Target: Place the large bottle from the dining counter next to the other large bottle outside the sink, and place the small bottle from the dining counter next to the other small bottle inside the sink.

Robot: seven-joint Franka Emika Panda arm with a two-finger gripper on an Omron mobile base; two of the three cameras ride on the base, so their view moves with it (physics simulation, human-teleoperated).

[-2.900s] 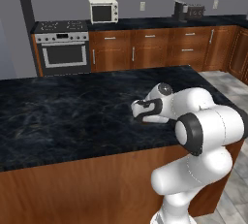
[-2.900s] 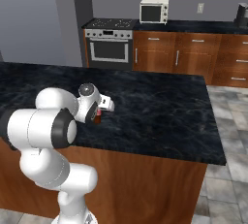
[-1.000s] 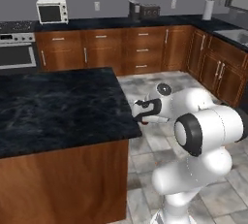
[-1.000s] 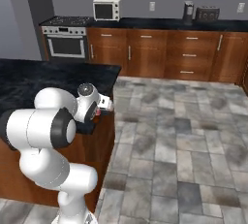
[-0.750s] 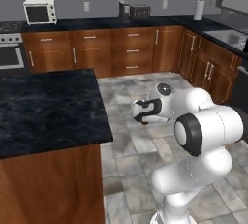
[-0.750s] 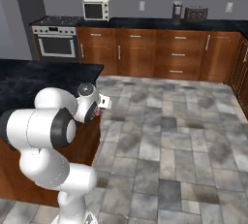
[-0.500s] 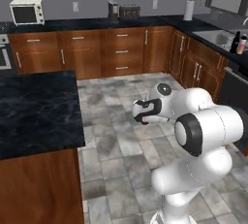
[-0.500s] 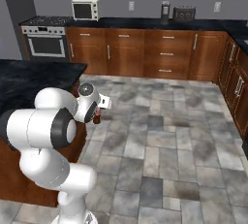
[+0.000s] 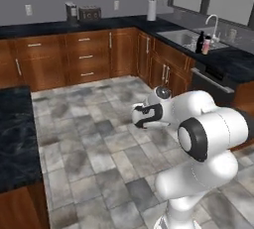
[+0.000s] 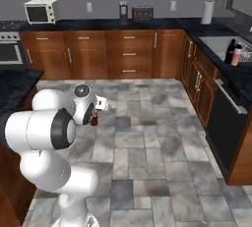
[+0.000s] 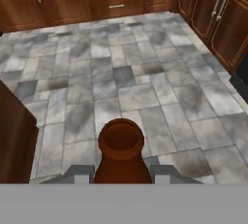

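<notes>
Brown glass of the small bottle [image 11: 121,152] sits pinched between the fingers of the tool [image 11: 121,173], carried upright above the grey stone-tile floor [image 10: 147,157] just beyond the corner of the dining counter [image 9: 15,139]; this appears to be the transport step for that bottle. Farther off, along the far right desk [image 9: 223,59], lies the sink [image 9: 191,37] with its faucet [image 9: 213,25] and two bottles [image 9: 203,43] standing by its near edge, so the next move calls for closing on the basin and lowering the bottle inside it.
</notes>
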